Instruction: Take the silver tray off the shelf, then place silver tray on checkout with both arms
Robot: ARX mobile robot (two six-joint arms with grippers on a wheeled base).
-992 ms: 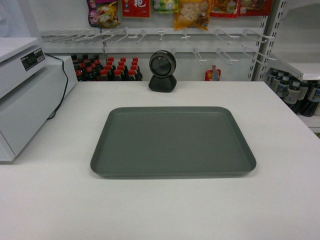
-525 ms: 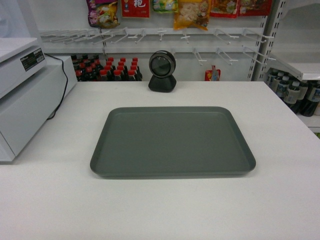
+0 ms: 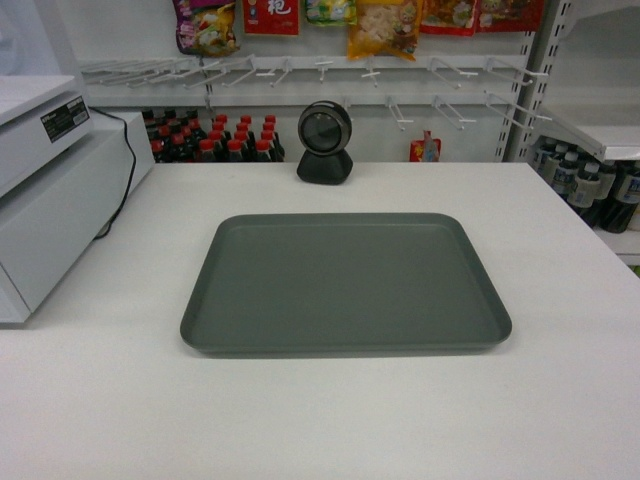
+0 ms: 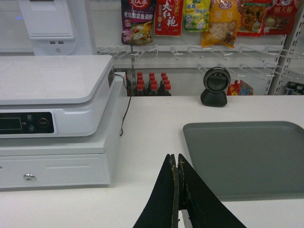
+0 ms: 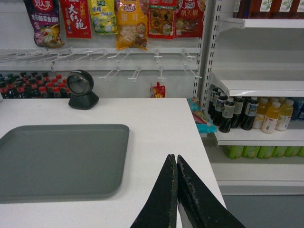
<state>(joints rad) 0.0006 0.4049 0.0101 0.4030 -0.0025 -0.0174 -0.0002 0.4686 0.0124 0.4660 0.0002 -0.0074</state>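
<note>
The silver tray (image 3: pixel 345 280) lies flat on the white checkout (image 3: pixel 300 420), near its middle; it also shows as the tray (image 4: pixel 247 156) in the left wrist view and the tray (image 5: pixel 57 159) in the right wrist view. My left gripper (image 4: pixel 176 159) is shut with nothing in it, above the counter to the left of the tray's near corner. Over the counter to the tray's right, my right gripper (image 5: pixel 176 159) hangs shut and empty, close to the counter's right edge. Neither gripper shows in the head view. A white shelf (image 5: pixel 259 85) stands to the right.
A white register machine (image 3: pixel 50 200) sits on the counter's left, its black cable (image 3: pixel 128 170) trailing behind. A black scanner (image 3: pixel 325 143) stands at the back edge. Bottles (image 3: pixel 215 140) and hanging snack bags (image 3: pixel 380 25) line the back wall. Drink bottles (image 5: pixel 251 114) fill the right shelves.
</note>
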